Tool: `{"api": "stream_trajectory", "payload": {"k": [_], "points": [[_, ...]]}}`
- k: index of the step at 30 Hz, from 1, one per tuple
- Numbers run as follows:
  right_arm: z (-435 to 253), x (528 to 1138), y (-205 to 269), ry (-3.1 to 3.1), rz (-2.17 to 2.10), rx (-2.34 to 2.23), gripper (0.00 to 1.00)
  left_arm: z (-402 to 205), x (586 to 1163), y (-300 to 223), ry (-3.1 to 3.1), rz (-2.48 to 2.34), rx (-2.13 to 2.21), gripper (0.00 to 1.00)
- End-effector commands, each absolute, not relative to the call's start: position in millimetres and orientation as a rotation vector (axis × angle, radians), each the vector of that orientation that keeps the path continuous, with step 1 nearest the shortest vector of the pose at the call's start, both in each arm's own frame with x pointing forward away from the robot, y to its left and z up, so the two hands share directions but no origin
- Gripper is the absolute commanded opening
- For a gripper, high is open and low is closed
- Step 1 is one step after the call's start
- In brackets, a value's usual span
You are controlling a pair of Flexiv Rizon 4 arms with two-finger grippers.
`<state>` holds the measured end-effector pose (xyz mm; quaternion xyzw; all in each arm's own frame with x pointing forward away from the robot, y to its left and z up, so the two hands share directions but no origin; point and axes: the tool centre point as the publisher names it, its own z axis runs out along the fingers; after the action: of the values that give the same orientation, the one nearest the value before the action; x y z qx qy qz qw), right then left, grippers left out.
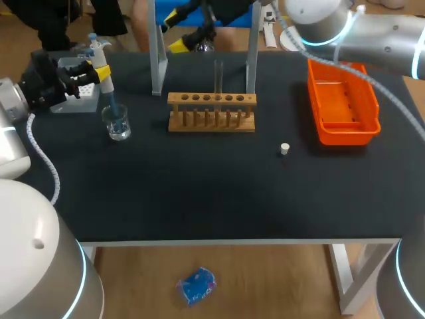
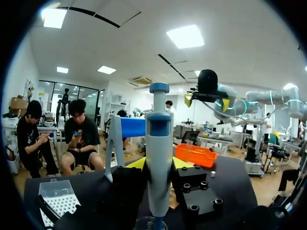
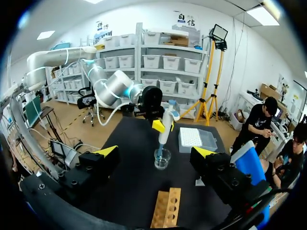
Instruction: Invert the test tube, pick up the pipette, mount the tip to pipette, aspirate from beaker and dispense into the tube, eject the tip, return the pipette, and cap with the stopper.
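At the far edge of the table (image 1: 199, 193), we are holding the right gripper (image 1: 174, 31) behind the wooden rack (image 1: 211, 113), with its fingers spread wide and gripping nothing. At far left, the left gripper (image 1: 98, 72) is clamping the upright pipette (image 2: 159, 158) between its fingers, one yellow tip on each side. The pipette's lower end is sitting in the beaker (image 1: 117, 123). The test tube (image 1: 218, 74) is standing in the rack, and the stopper (image 1: 285, 149) is lying to the rack's right.

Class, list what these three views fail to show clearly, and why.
Liquid level in the beaker: too small, head view; cut by the edge, left wrist view.
Contents of the test tube: too thin, head view.
Lower end of the pipette: cut by the edge, left wrist view.
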<state>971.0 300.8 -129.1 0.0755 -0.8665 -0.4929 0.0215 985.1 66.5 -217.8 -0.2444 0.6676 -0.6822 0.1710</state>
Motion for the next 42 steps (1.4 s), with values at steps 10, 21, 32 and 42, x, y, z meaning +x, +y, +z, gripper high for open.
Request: {"api": "stream_trajectory", "payload": {"k": [10, 21, 32, 42], "points": [[-130, 985, 215, -2.805, -1.521, 0.192, 1.00, -218, 985, 66, 1.894, -1.936, -0.694, 0.00], [-164, 991, 166, -2.811, -1.514, 0.116, 1.00, -218, 985, 66, 1.894, -1.936, -0.694, 0.00], [-203, 989, 156, -2.786, -1.468, 0.105, 1.00, -218, 985, 66, 1.894, -1.936, -0.694, 0.00], [-230, 986, 156, -2.788, -1.412, 0.098, 1.00, -218, 985, 66, 1.894, -1.936, -0.694, 0.00]]}}
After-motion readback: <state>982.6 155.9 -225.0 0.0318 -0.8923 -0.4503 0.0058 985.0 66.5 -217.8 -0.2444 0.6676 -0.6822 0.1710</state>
